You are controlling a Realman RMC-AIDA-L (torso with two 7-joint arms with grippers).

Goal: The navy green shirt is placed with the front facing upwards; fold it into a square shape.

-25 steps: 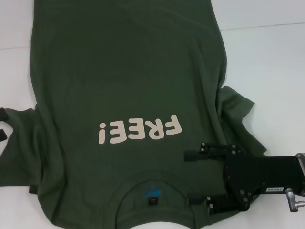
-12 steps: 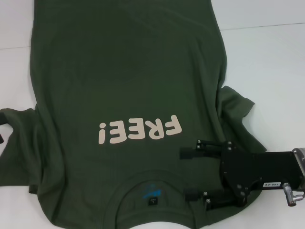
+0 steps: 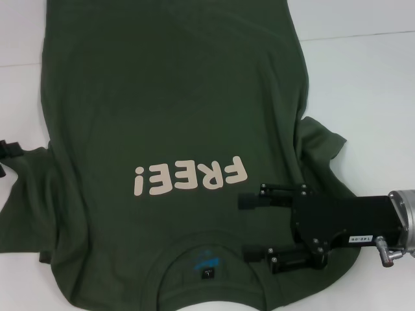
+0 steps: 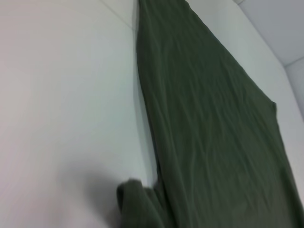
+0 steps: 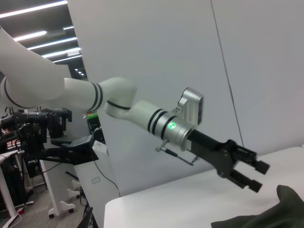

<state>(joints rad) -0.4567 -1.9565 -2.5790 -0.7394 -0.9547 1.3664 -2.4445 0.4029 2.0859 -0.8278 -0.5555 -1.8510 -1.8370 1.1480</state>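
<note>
Leftward now, right pincer (image 3: 245, 227), fingers apart, hovers over shirt (image 3: 168, 110) beside collar.

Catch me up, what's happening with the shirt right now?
The navy green shirt lies flat, front up, on the white table, not yet folded. The right gripper, jaws open, hovers over the shoulder area beside the collar. The left gripper, also open, is at the shirt's left sleeve edge. Nothing is grasped.

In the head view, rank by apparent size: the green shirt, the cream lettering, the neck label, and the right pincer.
1. Dark olive-green cotton shirt
2. Black right pincer, though it sits nearer the camera
3. Cream FREE! lettering
4. Small black-and-blue neck label
</note>
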